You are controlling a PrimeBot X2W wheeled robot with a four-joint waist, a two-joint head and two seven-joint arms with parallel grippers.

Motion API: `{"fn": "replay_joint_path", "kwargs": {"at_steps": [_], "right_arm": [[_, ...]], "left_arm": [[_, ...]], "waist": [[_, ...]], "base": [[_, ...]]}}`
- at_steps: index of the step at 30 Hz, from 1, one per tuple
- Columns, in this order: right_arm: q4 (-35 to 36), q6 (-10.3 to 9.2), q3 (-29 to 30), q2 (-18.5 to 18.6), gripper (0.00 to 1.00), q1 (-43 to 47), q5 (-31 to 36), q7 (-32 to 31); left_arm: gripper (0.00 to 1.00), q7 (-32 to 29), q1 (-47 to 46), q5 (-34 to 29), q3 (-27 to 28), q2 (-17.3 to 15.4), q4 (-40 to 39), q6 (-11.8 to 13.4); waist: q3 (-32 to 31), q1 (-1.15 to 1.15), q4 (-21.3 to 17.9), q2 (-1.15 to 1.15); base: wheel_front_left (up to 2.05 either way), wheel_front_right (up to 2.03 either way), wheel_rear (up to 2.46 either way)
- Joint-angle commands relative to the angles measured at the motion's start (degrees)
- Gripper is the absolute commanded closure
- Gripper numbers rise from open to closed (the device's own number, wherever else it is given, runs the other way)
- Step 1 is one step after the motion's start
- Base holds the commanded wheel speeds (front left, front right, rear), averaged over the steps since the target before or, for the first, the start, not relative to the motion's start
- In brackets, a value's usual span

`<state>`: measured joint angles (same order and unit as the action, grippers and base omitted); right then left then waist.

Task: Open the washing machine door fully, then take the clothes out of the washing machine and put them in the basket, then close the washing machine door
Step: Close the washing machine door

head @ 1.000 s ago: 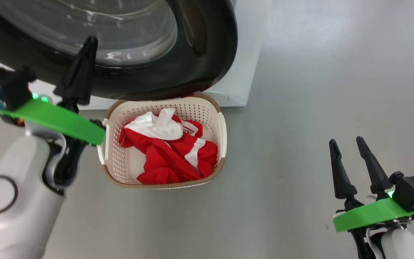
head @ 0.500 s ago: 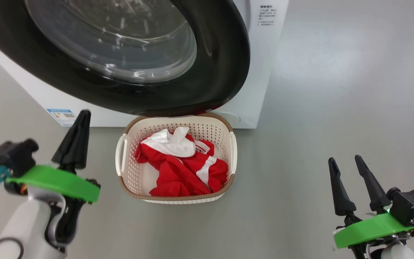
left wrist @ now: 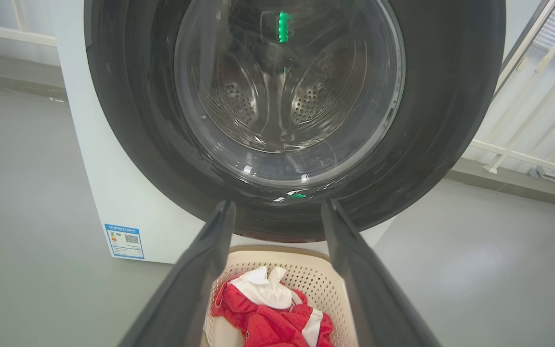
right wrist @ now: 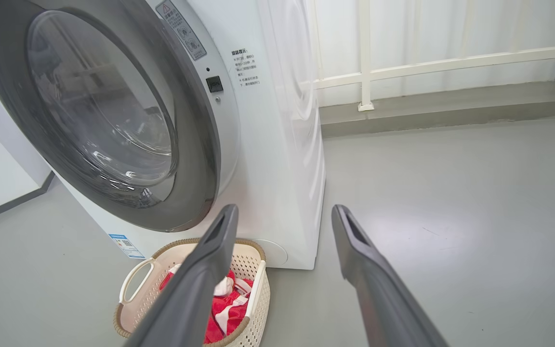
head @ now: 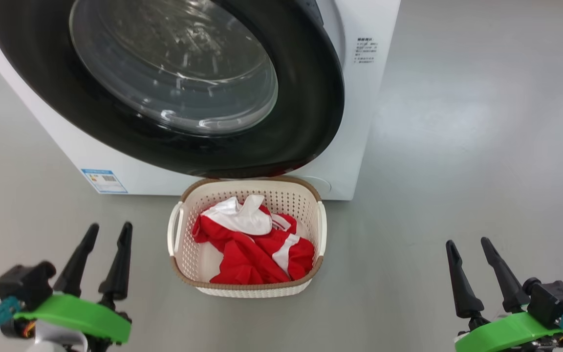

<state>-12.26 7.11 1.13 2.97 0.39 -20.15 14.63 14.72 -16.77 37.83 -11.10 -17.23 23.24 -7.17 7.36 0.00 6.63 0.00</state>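
Our left fingers [head: 119, 264] stand spread with nothing between them, well above the floor to the left of the basket. Our right fingers [head: 460, 278] are parted and empty too, well off to its right.

Between the two sits the small cream-white perforated plastic basket with a brown woven-look rim [head: 247, 291], and the bright red clothes with white panels [head: 247, 254] lie bunched inside it. We judge them light, limp and easy to snag. A pinch on a raised fold, such as the white panel on top, would lift them. The basket looks stiff but light, so a nudge would likely slide it across the floor.

Just behind it, the large round washing machine door with its glossy black rim and bulging glass window [head: 311, 98] stands ajar on the big white front-loading washing machine [head: 367, 122]. It is rigid and probably slick. If it needs seating, we would press on the rim, not the glass.

The basket's far rim is tucked under the door's lower edge, so room there is tight. The smooth grey floor [head: 457, 146] is open on both sides. A white railing [right wrist: 364, 58] stands beyond the machine.
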Motion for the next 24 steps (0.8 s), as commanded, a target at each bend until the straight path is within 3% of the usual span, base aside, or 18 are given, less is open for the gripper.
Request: {"fn": "replay_joint_path", "kwargs": {"at_steps": [1, 24], "right_arm": [[1.15, 0.37, -1.51, 0.5, 0.0, 0.14, -0.21, 0.37], [1.74, 0.37, -0.75, 1.18, 0.0, 6.51, -0.91, 0.37]], "left_arm": [[0.01, 0.28, 0.43, -0.91, 2.62, -1.68, -1.61, -0.32], [0.0, 0.28, 17.38, -13.48, 16.36, 2.93, -7.2, -0.32]], "waist": [[-1.14, 0.0, -0.06, 0.0], [-6.76, 0.0, -2.08, 0.0]], "base": [[0.0, 0.0, 0.0], [0.0, 0.0, 0.0]]}}
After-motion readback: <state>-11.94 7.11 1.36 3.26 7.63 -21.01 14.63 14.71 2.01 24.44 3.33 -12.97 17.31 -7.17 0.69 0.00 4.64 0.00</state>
